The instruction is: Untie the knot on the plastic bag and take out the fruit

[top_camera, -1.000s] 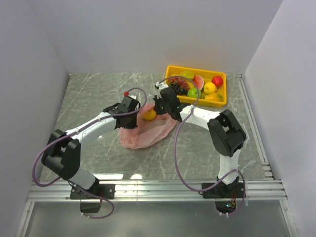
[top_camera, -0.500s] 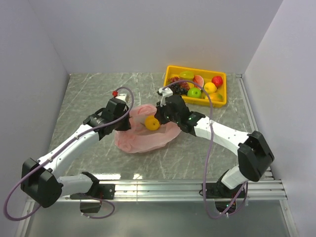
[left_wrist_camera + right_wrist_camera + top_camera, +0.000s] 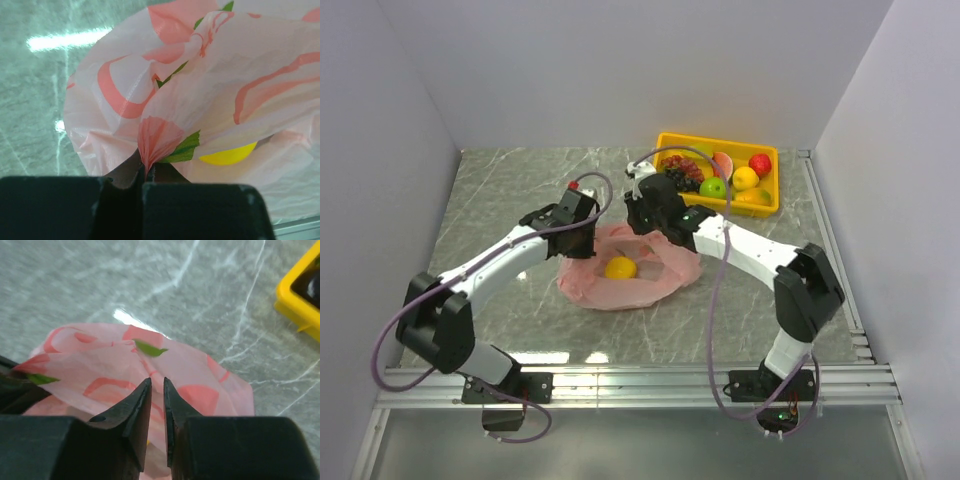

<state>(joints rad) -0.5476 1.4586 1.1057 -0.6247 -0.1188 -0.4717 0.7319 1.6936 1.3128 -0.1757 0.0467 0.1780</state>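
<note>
The pink plastic bag lies crumpled on the marble table between my two grippers. One yellow fruit rests in its middle; in the left wrist view the fruit shows under a fold of the bag. My left gripper is shut on a pinch of the bag's left edge. My right gripper hovers over the bag's far edge with its jaws slightly open and nothing between them; the bag lies just below the gripper. The knot is not visible in any view.
A yellow tray stands at the back right, holding a green fruit, a yellow one, a red one, a watermelon slice and dark grapes. Its corner shows in the right wrist view. White walls enclose the table.
My right jaws have parted and that gripper has drawn back toward the far edge of the bag. The yellow fruit now lies lower, in the bag's middle. My left gripper rose a little, still pinching.
</note>
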